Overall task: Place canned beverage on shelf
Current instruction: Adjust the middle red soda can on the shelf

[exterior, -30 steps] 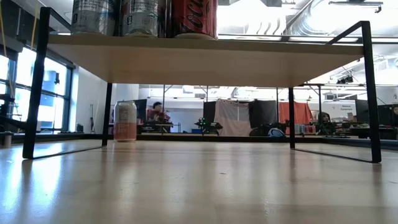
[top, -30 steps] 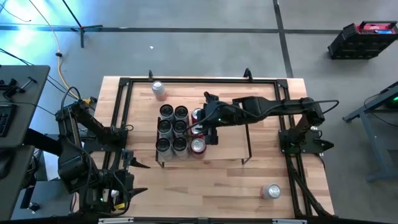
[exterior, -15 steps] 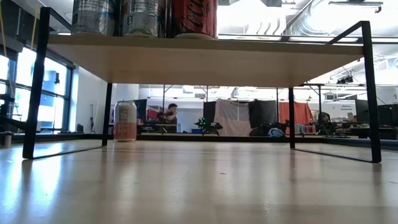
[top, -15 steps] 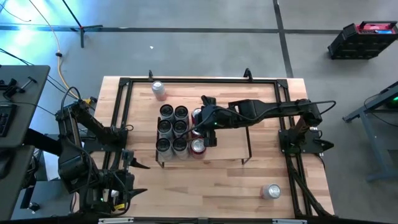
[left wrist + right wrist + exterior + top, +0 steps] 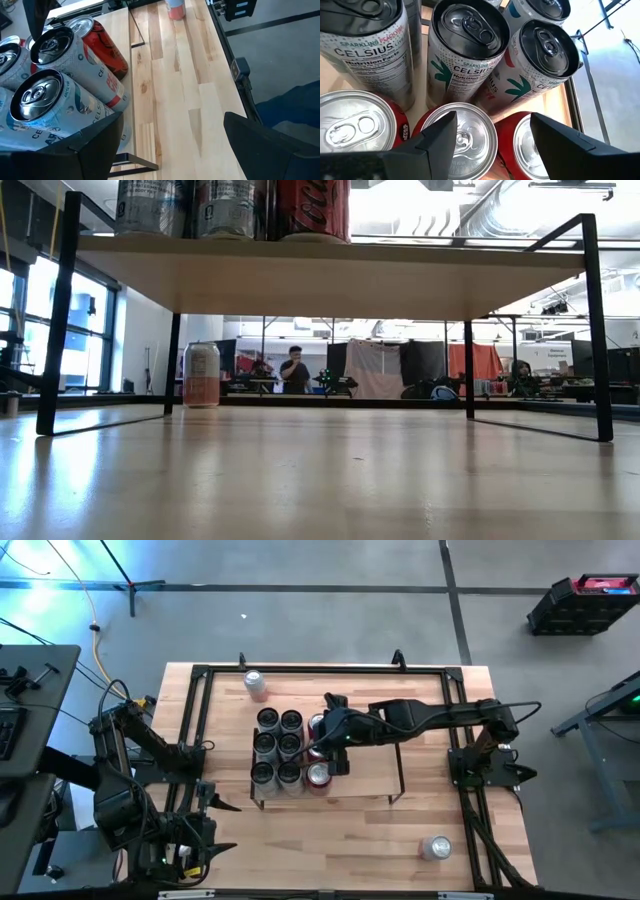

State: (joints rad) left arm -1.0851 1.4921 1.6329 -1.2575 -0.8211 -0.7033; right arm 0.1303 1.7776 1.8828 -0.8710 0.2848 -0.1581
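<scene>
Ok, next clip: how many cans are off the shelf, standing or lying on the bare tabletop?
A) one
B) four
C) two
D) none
C: the high view shows one can on the tabletop beyond the shelf, at the far edge, and another can near the front right corner; all the others sit on the shelf.

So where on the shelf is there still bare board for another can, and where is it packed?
The shelf is bare across its right part, between the red cans and the right wire frame. Its left part is packed: six white cans in two columns, red cans alongside, with the right gripper over them.
</scene>
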